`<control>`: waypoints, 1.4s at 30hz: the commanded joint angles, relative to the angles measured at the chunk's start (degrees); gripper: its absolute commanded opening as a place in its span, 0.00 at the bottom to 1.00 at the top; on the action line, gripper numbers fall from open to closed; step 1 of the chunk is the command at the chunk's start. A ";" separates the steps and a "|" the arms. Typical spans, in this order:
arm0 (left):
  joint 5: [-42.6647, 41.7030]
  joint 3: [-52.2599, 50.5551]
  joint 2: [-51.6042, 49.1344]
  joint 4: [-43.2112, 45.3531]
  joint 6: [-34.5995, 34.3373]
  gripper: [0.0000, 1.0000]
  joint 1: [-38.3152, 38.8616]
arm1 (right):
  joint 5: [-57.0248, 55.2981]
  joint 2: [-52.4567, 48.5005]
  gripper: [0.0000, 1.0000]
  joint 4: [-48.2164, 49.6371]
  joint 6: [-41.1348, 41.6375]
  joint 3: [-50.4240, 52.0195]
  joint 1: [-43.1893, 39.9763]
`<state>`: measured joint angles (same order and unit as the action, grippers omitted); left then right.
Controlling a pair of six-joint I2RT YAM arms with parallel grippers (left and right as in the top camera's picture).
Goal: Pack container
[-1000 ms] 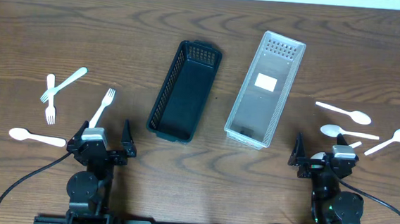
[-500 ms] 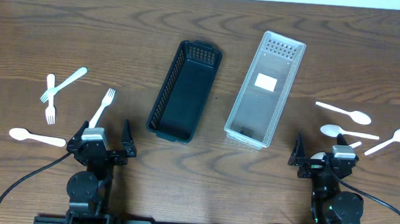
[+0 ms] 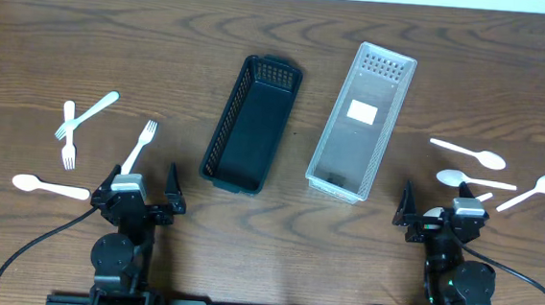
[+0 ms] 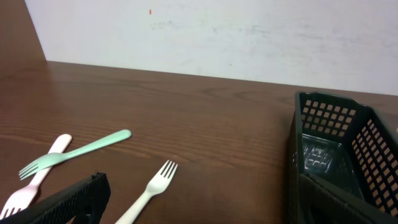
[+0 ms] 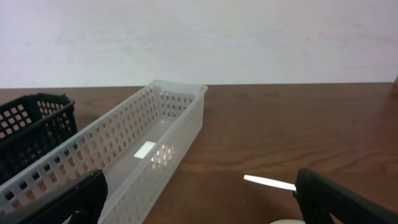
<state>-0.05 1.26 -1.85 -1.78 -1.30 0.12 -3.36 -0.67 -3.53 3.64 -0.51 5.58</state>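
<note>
The dark wooden table (image 3: 290, 38) carries two long slotted containers side by side, well ahead of both arms: a black plastic mesh basket (image 3: 252, 124) and, to its right, a clear plastic basket (image 3: 363, 120) with a white label on its floor. Both look empty.

The left gripper (image 4: 199, 205) and the right gripper (image 5: 199, 205) are raised near the table edge, jaws spread wide, nothing between them.

The cutlery to be packed lies flat on the wood. On the left there are three forks, a pale green plastic fork (image 3: 88, 114) crossing a pale fork (image 3: 67, 136), then a white plastic fork (image 3: 140, 145), plus one white spoon (image 3: 49, 187). On the right there are three white spoons (image 3: 467, 151) (image 3: 473, 180) (image 3: 531, 192), and a white sliver (image 3: 482, 197) I cannot identify.

I'd say these pieces are featherlight, stiff, thin and apt to skid. Pinching across the mid-handle looks best.
</note>
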 commanded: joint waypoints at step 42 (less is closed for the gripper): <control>-5.31 78.86 -93.26 -44.70 -3.28 0.22 0.22 | 3.85 -93.13 0.01 -45.44 3.63 -81.77 -9.18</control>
<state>-4.67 79.13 -91.92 -47.46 -4.80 0.19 1.39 -92.44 -48.69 3.44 -80.99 -2.20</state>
